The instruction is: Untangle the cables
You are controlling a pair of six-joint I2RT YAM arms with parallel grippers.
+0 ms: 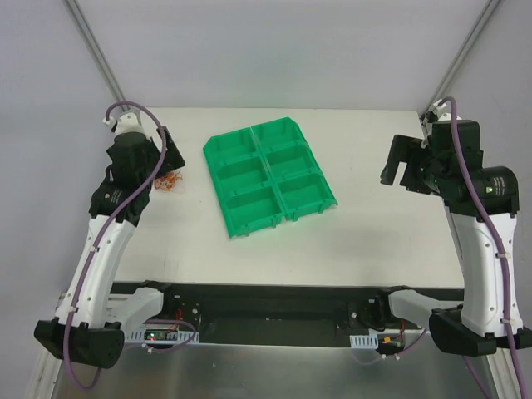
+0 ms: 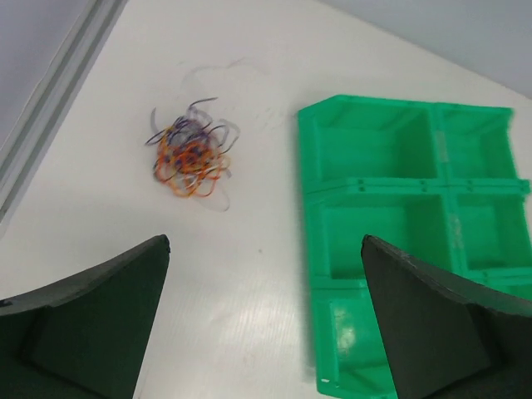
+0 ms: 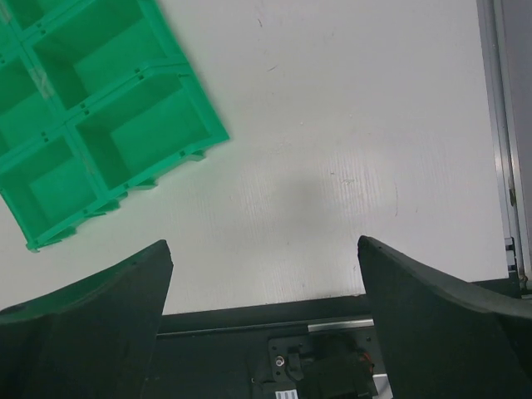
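1. Along the far left of the table [image 1: 366, 241] runs a grey metal rail [image 2: 58, 91], which marks the left edge. A strip of bare white top lies between it and the cables.
2. The left gripper [image 2: 264, 249] hangs above the left side of the table with its jaws spread wide and nothing between them. Both dark fingers [image 2: 100, 316] stand apart over bare table.
3. The cables [image 2: 189, 158] lie in one small curly knot of orange, red, white and dark strands on the table. They are near the left edge, left of the tray and well apart from it. From above, the knot sits just beside the left gripper's head.
4. The green tray [image 1: 268, 177] sits mid-table, turned at a slant, with six open compartments in two rows of three. No writing on it can be read.
5. Right of the tray there is a wide stretch of bare white top, reaching the near edge and the right edge.
6. The right gripper [image 3: 263, 243] is held above that open stretch, jaws fully apart and holding nothing. The tray's near right corner shows at its upper left.
7. A second metal rail [image 3: 499, 125] borders the right edge. A small white label [image 3: 287, 392] on the black base below is too small to read.
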